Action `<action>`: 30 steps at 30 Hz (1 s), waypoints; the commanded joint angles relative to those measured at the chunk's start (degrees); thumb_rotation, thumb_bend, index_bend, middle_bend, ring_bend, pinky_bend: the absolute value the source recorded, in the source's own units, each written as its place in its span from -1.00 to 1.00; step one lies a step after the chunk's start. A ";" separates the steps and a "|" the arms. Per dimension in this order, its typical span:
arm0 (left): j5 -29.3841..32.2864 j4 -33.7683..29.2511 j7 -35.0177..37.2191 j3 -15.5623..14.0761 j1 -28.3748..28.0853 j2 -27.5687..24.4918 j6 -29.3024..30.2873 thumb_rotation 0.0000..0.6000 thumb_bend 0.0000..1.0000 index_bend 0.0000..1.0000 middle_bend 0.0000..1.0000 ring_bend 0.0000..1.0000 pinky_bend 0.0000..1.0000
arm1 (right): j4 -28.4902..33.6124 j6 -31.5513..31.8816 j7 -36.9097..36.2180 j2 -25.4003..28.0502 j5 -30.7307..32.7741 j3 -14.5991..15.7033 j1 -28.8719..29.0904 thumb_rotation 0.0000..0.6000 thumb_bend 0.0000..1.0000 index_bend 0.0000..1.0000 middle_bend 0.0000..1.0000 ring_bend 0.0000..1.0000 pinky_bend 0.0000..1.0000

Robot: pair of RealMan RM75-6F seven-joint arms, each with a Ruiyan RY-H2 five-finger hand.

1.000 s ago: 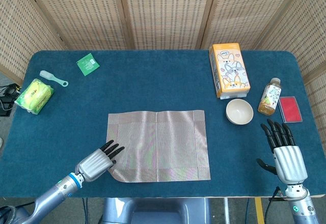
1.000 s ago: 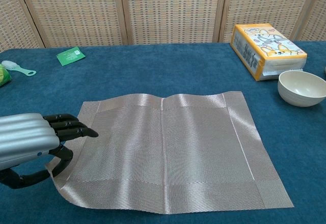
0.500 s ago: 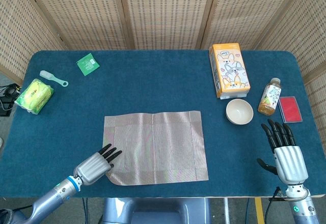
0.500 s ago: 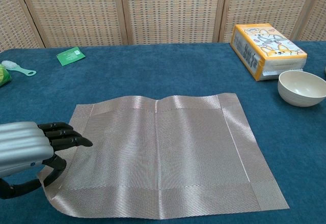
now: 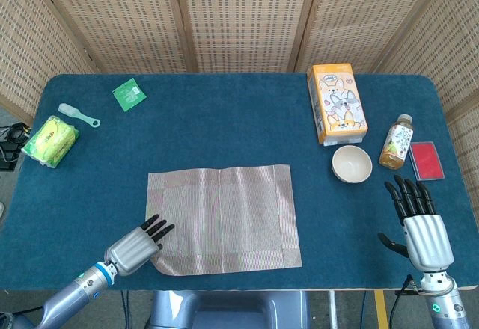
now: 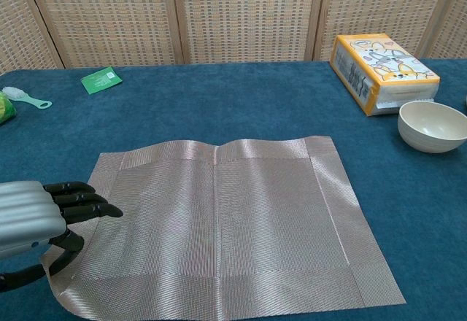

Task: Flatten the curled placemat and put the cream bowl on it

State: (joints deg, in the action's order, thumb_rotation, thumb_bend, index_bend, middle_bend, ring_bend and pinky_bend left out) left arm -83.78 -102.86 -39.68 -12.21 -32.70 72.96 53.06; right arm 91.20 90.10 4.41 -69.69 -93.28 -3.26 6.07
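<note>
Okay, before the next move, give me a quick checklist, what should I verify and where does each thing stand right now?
1. Placemat flat: not ok, a ridge shows at its far edge.
2. Left hand clear of the mat: not ok, it holds the near left corner.
3. Cream bowl upright, unobstructed: ok.
4. Right hand free: ok, empty, fingers apart.
5. Mat centre bare: ok.
6. Bowl empty: ok.

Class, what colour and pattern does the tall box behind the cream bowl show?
The box is orange with cartoon corgi dogs on a white panel, clearest in the head view.
</note>
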 commanded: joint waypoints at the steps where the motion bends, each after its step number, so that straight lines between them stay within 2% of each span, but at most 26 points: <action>1: 0.28 -0.17 -0.22 0.02 0.09 -0.26 -0.14 1.00 0.06 0.56 -1.00 -1.00 -1.00 | 0.03 -0.01 0.01 0.04 0.00 0.00 -0.02 1.00 -1.00 -1.00 -1.00 -1.00 -1.00; 6: 0.63 -0.62 -0.83 -0.19 0.24 -0.97 -0.53 1.00 0.06 0.49 -1.00 -1.00 -1.00 | 0.15 -0.01 0.04 0.09 0.03 -0.06 -0.04 1.00 -1.00 -1.00 -1.00 -1.00 -1.00; 7: 0.67 -0.69 -0.98 -0.23 0.26 -1.08 -0.57 1.00 -0.04 0.35 -1.00 -1.00 -1.00 | 0.17 -0.01 0.07 0.09 0.01 -0.07 -0.03 1.00 -1.00 -1.00 -1.00 -1.00 -1.00; 9: 0.87 -0.88 -1.44 -0.28 0.36 -1.36 -0.61 1.00 -0.54 -0.29 -1.00 -1.00 -1.00 | 0.22 -0.05 0.14 0.10 -0.01 -0.04 -0.05 1.00 -1.00 -1.00 -1.00 -1.00 -1.00; 10: 1.12 -1.09 -1.76 -0.32 0.37 -1.64 -0.73 1.00 -0.84 -0.70 -1.00 -1.00 -1.00 | 0.22 -0.08 0.22 0.10 0.00 -0.02 -0.06 1.00 -1.00 -1.00 -1.00 -1.00 -1.00; 11: 1.33 -1.32 -1.78 -0.30 0.40 -1.83 -0.75 1.00 -1.00 -0.96 -1.00 -1.00 -1.00 | 0.23 -0.11 0.28 0.09 0.01 -0.01 -0.05 1.00 -1.00 -1.00 -1.00 -1.00 -1.00; 13: 0.92 -2.87 1.15 0.06 0.36 -3.03 -0.52 1.00 -1.00 -1.00 -1.00 -1.00 -1.00 | 0.22 -0.30 0.37 0.08 0.26 -0.07 -0.04 1.00 -1.00 -1.00 -1.00 -1.00 -1.00; 16: -2.82 -3.87 7.02 0.86 1.03 -6.06 3.30 1.00 -1.00 -1.00 -1.00 -1.00 -1.00 | 0.12 -0.78 0.51 0.03 0.77 -0.18 0.05 1.00 -1.00 -1.00 -1.00 -1.00 -1.00; 21: -6.70 -3.74 17.61 3.04 3.70 -10.66 12.20 1.00 -1.00 -1.00 -1.00 -1.00 -1.00 | -0.35 -2.59 0.85 -0.15 2.38 -0.55 0.60 1.00 -1.00 -1.00 -1.00 -1.00 -1.00; 24: -4.91 -2.31 21.71 6.24 6.56 -11.54 19.10 1.00 -1.00 -1.00 -1.00 -1.00 -1.00 | -0.85 -4.86 1.15 -0.32 3.93 -1.18 1.67 1.00 -1.00 -1.00 -1.00 -1.00 -1.00; 28: -2.11 -1.36 23.04 8.96 9.01 -11.16 23.88 1.00 -1.00 -1.00 -1.00 -1.00 -1.00 | -1.06 -7.71 1.21 -0.09 5.19 -1.84 3.25 1.00 -1.00 -1.00 -1.00 -1.00 -1.00; 30: 0.41 -1.16 24.02 10.90 10.58 -11.02 26.66 1.00 -1.00 -1.00 -1.00 -1.00 -1.00 | -0.93 -11.08 0.28 0.37 6.67 -2.43 4.96 1.00 -1.00 -1.00 -1.00 -1.00 -1.00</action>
State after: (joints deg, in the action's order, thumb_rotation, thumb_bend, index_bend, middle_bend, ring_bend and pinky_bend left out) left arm -85.76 -104.67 -17.33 -3.58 -24.18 62.25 77.15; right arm 90.29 81.50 5.32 -69.70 -87.92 -5.06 9.53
